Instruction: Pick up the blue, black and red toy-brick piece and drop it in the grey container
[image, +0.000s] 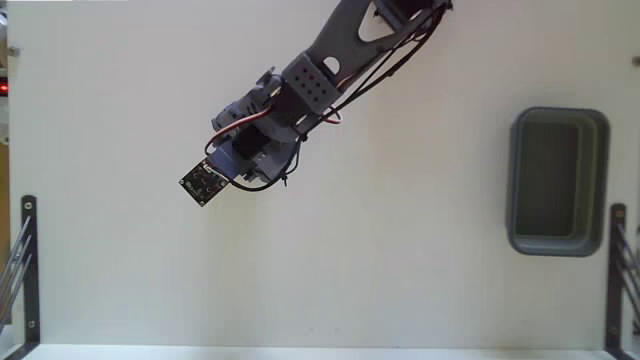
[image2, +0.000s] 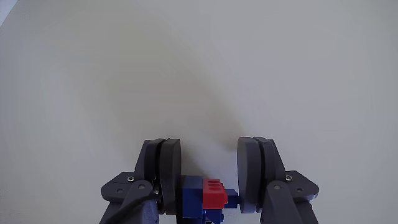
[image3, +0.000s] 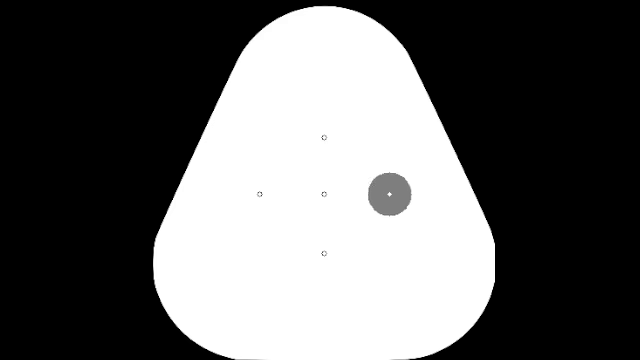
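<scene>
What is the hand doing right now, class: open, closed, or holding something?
Hand: the toy-brick piece sits between its fingers, which look closed on it, though the contact on the right side is not clear.

the table (image: 400, 270) is a plain off-white surface that fills the fixed view, and in the wrist view it shows as the same pale, unmarked sheet. on it, near the right edge of the fixed view, stands the grey container (image: 603, 180), upright with its long side running up the picture. black metal brackets (image: 28, 265) sit at the lower left and lower right edges of the table.
</scene>
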